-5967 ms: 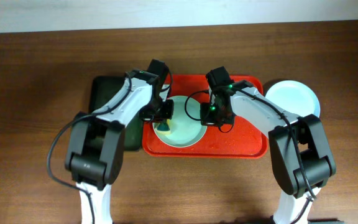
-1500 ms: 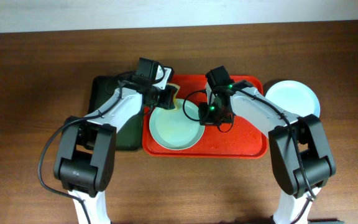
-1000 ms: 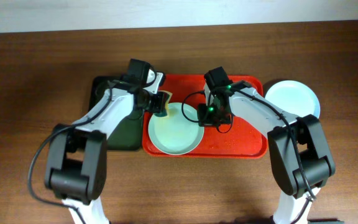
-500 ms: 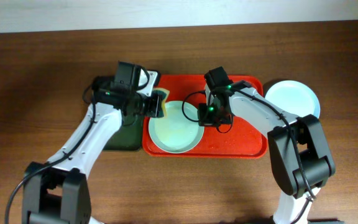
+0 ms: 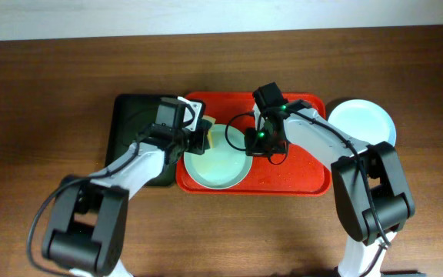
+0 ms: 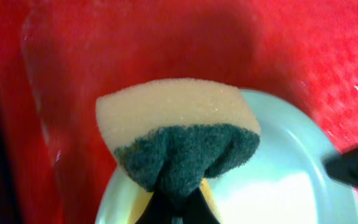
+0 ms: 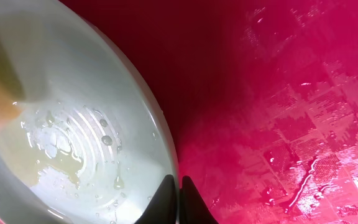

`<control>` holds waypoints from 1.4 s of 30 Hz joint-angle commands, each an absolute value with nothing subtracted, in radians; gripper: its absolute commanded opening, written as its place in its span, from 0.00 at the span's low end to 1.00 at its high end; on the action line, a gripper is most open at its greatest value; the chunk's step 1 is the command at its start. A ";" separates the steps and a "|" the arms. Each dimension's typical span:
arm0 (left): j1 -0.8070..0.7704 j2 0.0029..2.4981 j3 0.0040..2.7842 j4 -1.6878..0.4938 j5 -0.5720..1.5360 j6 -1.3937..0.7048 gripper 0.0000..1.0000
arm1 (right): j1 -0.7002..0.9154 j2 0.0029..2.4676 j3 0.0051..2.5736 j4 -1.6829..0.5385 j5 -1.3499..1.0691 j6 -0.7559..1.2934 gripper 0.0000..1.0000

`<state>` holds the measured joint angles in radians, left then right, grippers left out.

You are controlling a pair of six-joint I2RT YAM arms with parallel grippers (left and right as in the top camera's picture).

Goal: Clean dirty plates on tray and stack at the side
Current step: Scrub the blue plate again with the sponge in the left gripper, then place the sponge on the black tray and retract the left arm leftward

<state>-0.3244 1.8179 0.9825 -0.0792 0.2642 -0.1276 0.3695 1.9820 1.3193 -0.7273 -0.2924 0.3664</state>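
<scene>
The red tray point(image 5: 298, 173) holds a pale blue-green plate point(image 5: 215, 160) at its left end. My left gripper point(image 5: 197, 137) is shut on a yellow sponge with a dark green scouring side point(image 6: 178, 127), held over the plate's upper left rim point(image 6: 278, 186). My right gripper point(image 5: 254, 143) is shut on the plate's right rim point(image 7: 174, 185). The plate point(image 7: 73, 118) is wet, with a pale yellow film point(image 7: 55, 152). A second pale plate point(image 5: 364, 121) sits on the table right of the tray. A third plate is not in view.
A dark green tray point(image 5: 133, 123) lies right beside the red tray's left side, under my left arm. The red tray floor point(image 7: 284, 93) is wet. Brown tabletop surrounds both trays.
My left gripper has carried the sponge from the plate's lower left inside up to its upper left rim, and the left arm has swung about. The right gripper has kept its hold on the rim.
</scene>
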 commanded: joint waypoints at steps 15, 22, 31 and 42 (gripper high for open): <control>-0.302 1.900 0.979 0.505 0.464 -0.240 0.00 | 0.373 1.985 1.324 -0.725 -0.276 0.375 0.04; -0.297 1.652 0.979 0.176 0.422 -0.238 0.00 | 0.373 1.985 1.324 -0.725 -0.276 0.375 0.04; -0.194 1.472 1.002 -0.447 0.167 -0.231 0.00 | 0.373 1.985 1.324 -0.725 -0.276 0.375 0.05; 0.073 1.554 1.022 -0.688 0.085 -0.142 0.00 | 0.373 1.985 1.324 -0.725 -0.276 0.375 0.05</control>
<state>0.0471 1.5040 1.0008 -0.6918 0.1108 -0.1963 0.3691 1.9820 1.3193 -0.7250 -0.2848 0.3737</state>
